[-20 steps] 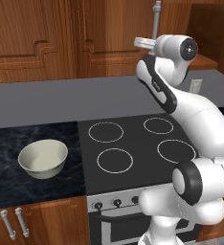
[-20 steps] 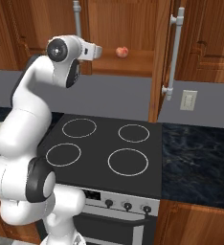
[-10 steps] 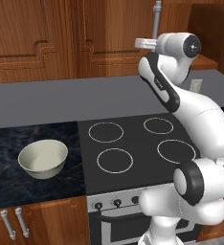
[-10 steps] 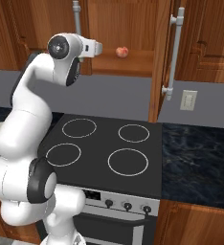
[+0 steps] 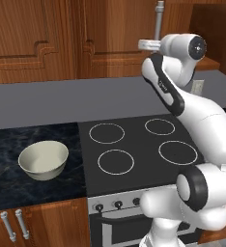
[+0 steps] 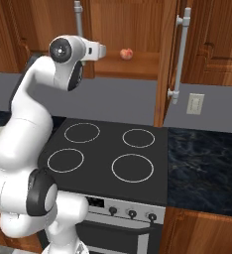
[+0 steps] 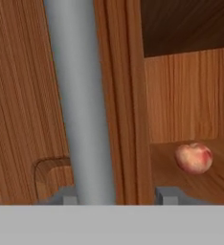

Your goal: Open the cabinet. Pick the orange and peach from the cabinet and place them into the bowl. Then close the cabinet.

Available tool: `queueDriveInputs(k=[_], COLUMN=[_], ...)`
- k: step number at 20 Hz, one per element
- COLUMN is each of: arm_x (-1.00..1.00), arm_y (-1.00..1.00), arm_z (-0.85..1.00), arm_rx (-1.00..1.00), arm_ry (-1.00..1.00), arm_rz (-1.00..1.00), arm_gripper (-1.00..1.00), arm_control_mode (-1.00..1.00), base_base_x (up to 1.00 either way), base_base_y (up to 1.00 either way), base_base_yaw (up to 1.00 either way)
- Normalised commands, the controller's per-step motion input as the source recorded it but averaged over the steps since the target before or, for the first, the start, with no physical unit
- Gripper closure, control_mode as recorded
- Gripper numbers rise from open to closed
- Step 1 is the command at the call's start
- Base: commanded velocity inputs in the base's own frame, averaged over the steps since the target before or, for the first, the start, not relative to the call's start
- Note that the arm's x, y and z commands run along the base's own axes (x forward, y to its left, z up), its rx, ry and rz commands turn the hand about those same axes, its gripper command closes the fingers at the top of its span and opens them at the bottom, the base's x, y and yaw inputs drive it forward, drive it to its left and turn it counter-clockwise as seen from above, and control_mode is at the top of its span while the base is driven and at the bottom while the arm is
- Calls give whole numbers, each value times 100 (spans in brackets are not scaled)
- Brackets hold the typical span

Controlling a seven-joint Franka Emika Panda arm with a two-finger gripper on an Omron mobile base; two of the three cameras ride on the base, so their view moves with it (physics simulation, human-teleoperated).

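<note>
The gripper (image 7: 116,197) stood half-closed astride the upright silver handle (image 7: 80,100) of the cabinet's left door (image 7: 23,95), bar between the fingertips, grip unconfirmed, while the peach (image 7: 194,157) rested on the shelf (image 7: 200,179) beyond the door edge.

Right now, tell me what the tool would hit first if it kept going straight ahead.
The left door's silver bar handle, which stands right between the fingertips of the tool. The peach sits off to the side, deeper on the shelf.
</note>
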Motion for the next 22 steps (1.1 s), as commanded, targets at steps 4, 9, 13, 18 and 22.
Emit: queueDriveInputs(k=[4, 9, 13, 18, 22], arm_x=[-51, -54, -47, -48, -49], arm_y=[16, 38, 72, 85, 98], arm_z=[26, 47, 55, 66, 75], arm_rx=[0, 0, -5, -6, -7], arm_ry=[-5, -7, -6, -3, -3], arm_rz=[-1, -2, -2, -1, -1], arm_gripper=[100, 100, 100, 100, 100], arm_control_mode=[-100, -100, -100, -100, -100], base_base_x=[0, 0, 0, 0, 0], base_base_y=[0, 0, 0, 0, 0], base_base_yaw=[0, 0, 0, 0, 0])
